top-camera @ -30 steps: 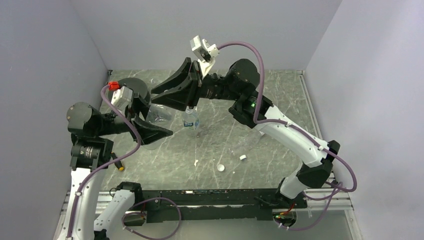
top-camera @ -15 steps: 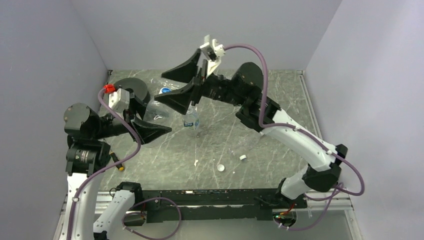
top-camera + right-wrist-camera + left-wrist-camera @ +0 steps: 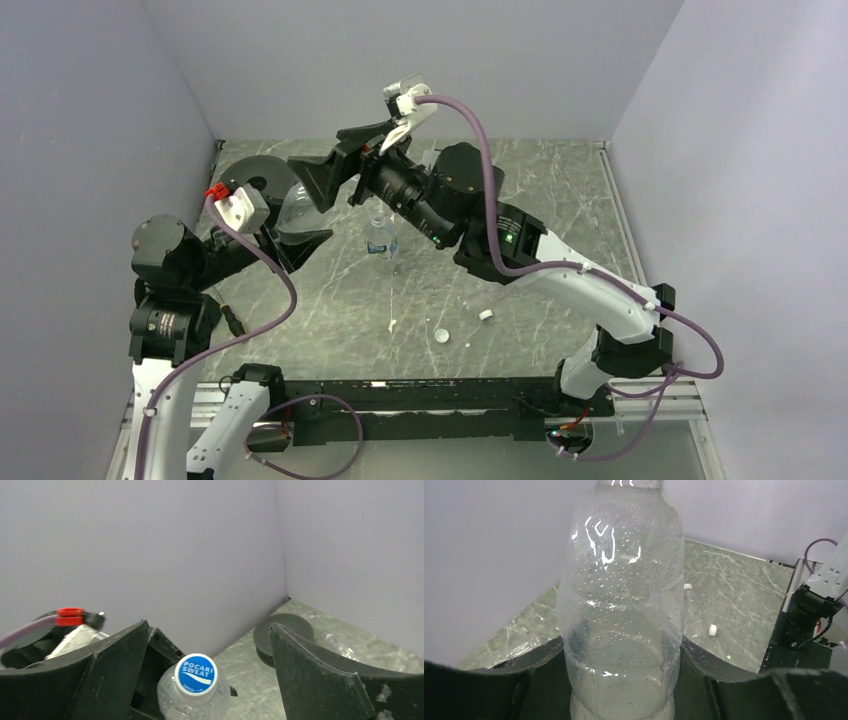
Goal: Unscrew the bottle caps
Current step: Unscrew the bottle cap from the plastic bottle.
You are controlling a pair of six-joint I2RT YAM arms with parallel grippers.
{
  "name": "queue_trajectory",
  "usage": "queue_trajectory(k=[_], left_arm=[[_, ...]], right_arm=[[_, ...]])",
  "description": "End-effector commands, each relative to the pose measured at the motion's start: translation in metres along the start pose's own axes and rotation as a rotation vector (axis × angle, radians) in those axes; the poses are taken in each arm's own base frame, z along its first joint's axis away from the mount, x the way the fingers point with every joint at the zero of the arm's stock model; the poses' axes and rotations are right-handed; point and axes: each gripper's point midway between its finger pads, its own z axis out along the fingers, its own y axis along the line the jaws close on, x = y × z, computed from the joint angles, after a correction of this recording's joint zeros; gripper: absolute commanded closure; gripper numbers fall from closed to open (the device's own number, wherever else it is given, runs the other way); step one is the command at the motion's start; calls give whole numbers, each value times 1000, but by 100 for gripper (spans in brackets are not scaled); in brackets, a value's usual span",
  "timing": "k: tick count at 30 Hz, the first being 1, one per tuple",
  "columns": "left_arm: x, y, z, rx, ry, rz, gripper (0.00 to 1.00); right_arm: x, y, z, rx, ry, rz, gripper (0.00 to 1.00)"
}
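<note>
**A:** Grey marbled table (image 3: 560,190), plain lilac walls (image 3: 400,60). Where's the big bottle (image 3: 621,605)?

**B:** Left of the labelled bottle (image 3: 381,240), held up, left gripper (image 3: 296,225) clamped on its lower body. Two loose caps (image 3: 441,336) lie nearer, to the labelled one's right.

**A:** Anything changed?

**B:** Right gripper (image 3: 207,630) turned. Its jaws are spread wide either side of the blue cap (image 3: 196,674), probably not touching.

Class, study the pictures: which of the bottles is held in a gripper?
The large clear bottle, clamped in the left gripper and wearing a blue-printed cap; the short labelled bottle stands free on the table.
</note>
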Motion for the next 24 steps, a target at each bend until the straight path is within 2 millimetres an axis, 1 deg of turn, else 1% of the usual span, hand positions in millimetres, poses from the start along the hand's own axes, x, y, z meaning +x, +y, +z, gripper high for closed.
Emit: queue_trajectory(k=[1, 4, 9, 14, 16, 19, 24], left_arm=[[0, 12, -2, -60, -1, 61, 100], [1, 12, -2, -62, 2, 57, 100], [2, 14, -2, -71, -1, 52, 100], [1, 14, -1, -73, -2, 44, 100], [1, 14, -1, -72, 0, 44, 100], [2, 13, -1, -69, 2, 40, 100], [4, 11, -2, -61, 6, 38, 100]], right_arm=[[2, -16, 4, 97, -3, 25, 10], [3, -11, 6, 75, 0, 35, 17], [8, -3, 10, 41, 6, 59, 33], [16, -1, 17, 34, 33, 71, 36], [18, 0, 19, 25, 38, 81, 41], [20, -3, 21, 21, 42, 91, 54], [16, -3, 19, 3, 25, 83, 85]])
